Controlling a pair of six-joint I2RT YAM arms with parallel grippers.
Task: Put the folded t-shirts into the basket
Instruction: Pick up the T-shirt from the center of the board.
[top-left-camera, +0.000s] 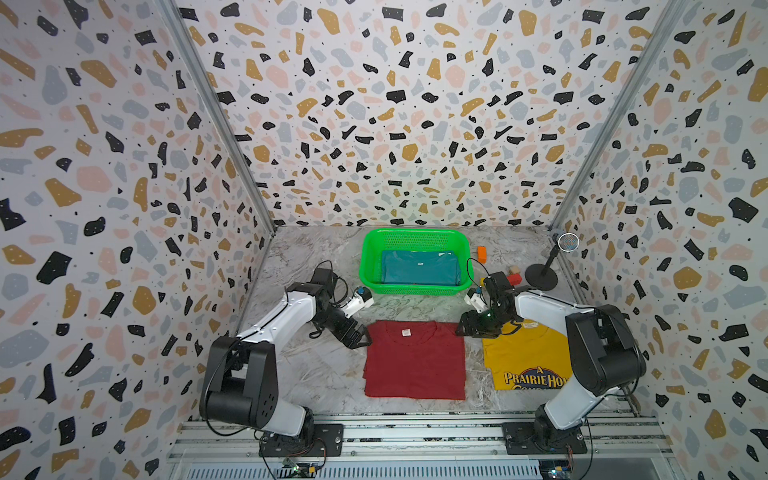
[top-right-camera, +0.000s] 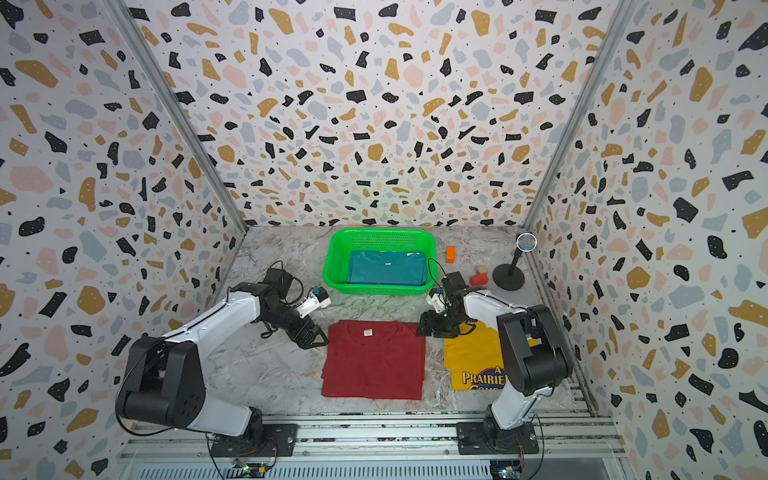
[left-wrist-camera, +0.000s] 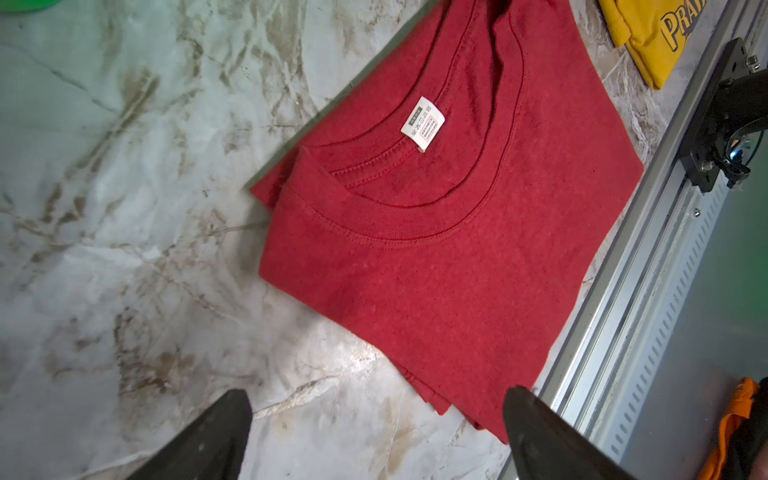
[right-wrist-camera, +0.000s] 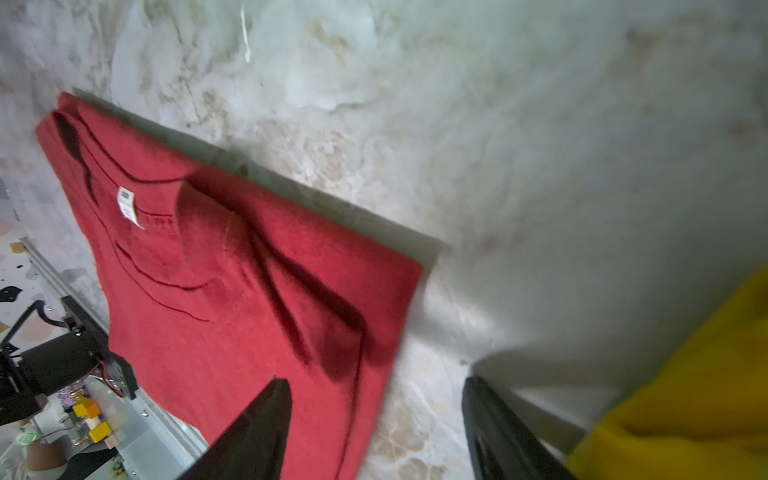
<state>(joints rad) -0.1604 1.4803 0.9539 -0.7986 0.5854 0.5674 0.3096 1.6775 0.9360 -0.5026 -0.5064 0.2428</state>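
Both empty beside the dark red t-shirt (top-left-camera: 415, 363): left gripper (top-left-camera: 360, 340) spread wide, right gripper (top-left-camera: 463, 330) narrower.

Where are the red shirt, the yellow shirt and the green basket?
red shirt (top-left-camera: 415, 361): in a top view, middle of its front.
yellow shirt (top-left-camera: 523, 353): in a top view, plain cloth above the lettering.
green basket (top-left-camera: 415, 289): in a top view, its near mesh wall.

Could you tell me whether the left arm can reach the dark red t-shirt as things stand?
Probably yes: the left gripper hangs open right at a far corner of the dark red t-shirt, with nothing between them. Nothing lies on it, and the right gripper is at its other far corner.
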